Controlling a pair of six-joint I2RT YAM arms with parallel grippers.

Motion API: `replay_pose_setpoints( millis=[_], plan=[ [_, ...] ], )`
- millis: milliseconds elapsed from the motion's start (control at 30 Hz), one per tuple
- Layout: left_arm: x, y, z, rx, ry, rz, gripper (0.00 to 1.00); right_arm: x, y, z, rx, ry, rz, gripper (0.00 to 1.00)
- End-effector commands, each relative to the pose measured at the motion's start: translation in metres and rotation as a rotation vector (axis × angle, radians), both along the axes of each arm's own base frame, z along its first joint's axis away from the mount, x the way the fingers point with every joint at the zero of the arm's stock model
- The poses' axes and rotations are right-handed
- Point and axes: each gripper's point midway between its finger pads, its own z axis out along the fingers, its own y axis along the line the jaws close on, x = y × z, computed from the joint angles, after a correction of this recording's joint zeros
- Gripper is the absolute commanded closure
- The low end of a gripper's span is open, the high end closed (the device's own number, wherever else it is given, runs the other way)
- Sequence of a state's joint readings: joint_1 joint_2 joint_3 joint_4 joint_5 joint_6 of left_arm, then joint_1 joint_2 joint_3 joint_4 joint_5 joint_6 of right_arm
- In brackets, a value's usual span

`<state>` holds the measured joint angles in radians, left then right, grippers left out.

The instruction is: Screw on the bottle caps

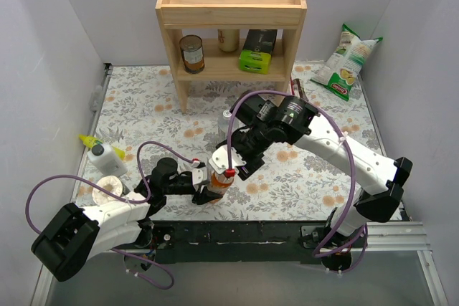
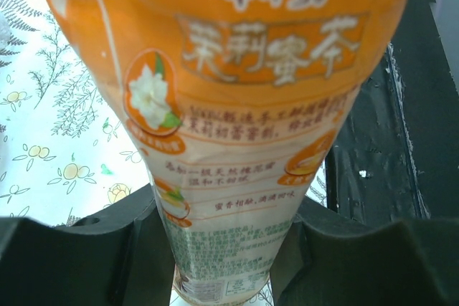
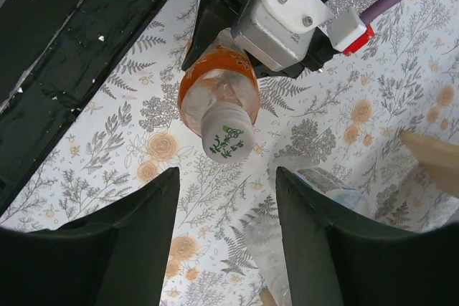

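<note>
Left hand (image 2: 224, 241): I have it clenched on the orange bottle (image 2: 237, 105), one dark finger on each side of the lower body.
Right hand (image 3: 228, 184): released, with my two fingers spread wide and touching nothing.
Orange bottle: it is near the front edge of the worktop (image 1: 301, 184), between my two arms. Its neck points toward my right wrist camera.
White cap (image 3: 228, 140): it sits on the bottle's neck, just beyond the gap between my right fingers. I cannot tell how tightly it is turned down.
Cap print: there is a green mark on top, too small to read.
Label, large: 茉莉蜜茶 shows in pale characters on an orange band. The line above it is cut off by the top of the left wrist view.
Label, small: there are rows of fine Chinese print and a white flower emblem, but the print is too blurred to read.
Bottle base: it is hidden between my left fingers, so I cannot tell whether it rests on the worktop.
Clear plastic shape (image 3: 315, 180): it lies just beside my right finger and is partly covered by it. There is a bluish patch on it, and it is hard to make out.
Shelf (image 1: 231, 5): it stands at the back and holds a tin can (image 1: 191, 53) and a green box (image 1: 257, 51). I cannot read the writing on either.
Chip bag (image 1: 348, 62): it is at the far right corner, and the brand is not legible.
</note>
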<state>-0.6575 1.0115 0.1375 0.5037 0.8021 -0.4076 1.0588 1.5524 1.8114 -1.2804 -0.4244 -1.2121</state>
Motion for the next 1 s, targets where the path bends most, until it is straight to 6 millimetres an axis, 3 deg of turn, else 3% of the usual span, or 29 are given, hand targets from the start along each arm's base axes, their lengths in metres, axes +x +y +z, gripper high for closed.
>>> replay_pose_setpoints(
  millis=[0, 333, 700, 967],
  plan=[
    [0.002, -0.005, 0.012, -0.020, -0.046, -0.032, 1.00, -0.012, 0.003, -0.002, 0.005, 0.002, 0.099, 0.37],
    [0.001, -0.006, 0.011, -0.012, -0.055, -0.042, 1.00, -0.019, 0.014, -0.009, 0.013, 0.029, 0.164, 0.41],
    [0.002, -0.006, 0.012, -0.016, -0.068, -0.039, 1.00, -0.023, 0.016, -0.014, 0.012, 0.054, 0.187, 0.54],
    [0.006, -0.007, 0.016, -0.017, -0.097, -0.031, 1.00, -0.024, 0.016, -0.018, 0.000, 0.074, 0.177, 0.56]
  ],
)
